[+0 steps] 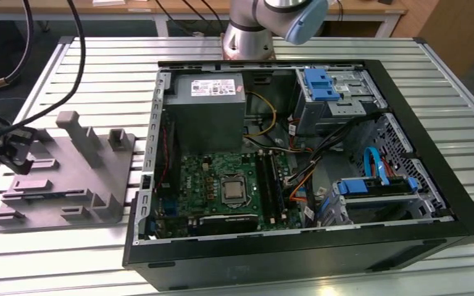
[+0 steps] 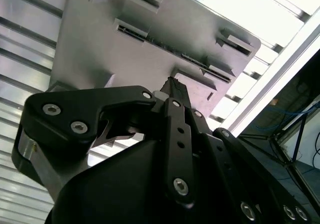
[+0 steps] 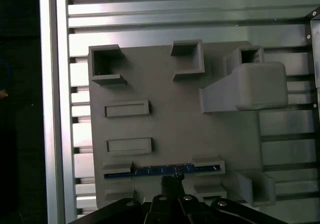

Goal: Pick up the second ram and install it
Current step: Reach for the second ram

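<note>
The second ram (image 3: 150,171) stands on its long edge in slotted holders at the near edge of the grey fixture (image 3: 175,119), left of the computer case (image 1: 303,246). The gripper (image 3: 171,180) hangs just above the strip, apparently clenched on nothing; whether it touches the strip is unclear.

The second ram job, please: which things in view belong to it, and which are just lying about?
Job: second ram in the grey fixture, pincer, motherboard.
Lying about: power supply, blue drive brackets, slatted table.
</note>
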Action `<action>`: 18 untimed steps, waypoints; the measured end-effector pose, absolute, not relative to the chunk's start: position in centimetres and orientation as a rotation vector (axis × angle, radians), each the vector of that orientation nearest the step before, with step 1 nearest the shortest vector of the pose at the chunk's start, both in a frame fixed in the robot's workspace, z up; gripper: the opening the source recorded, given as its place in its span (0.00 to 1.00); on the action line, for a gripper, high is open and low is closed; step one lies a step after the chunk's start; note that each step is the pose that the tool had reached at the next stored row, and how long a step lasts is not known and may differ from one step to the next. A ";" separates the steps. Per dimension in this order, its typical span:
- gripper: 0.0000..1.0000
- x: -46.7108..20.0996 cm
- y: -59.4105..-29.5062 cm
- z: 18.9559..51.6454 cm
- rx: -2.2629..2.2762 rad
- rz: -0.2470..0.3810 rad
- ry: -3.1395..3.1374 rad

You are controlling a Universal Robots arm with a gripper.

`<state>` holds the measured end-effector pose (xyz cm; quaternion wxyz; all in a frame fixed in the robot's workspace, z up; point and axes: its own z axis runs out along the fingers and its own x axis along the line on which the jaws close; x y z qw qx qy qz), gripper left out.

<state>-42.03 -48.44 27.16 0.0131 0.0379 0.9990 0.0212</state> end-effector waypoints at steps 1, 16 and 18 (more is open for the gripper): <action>0.10 -42.0 -48.5 27.1 0.118 0.066 3.112; 0.10 -42.0 -49.4 24.9 0.115 0.058 3.113; 0.10 -41.9 -49.4 24.8 0.109 0.033 3.113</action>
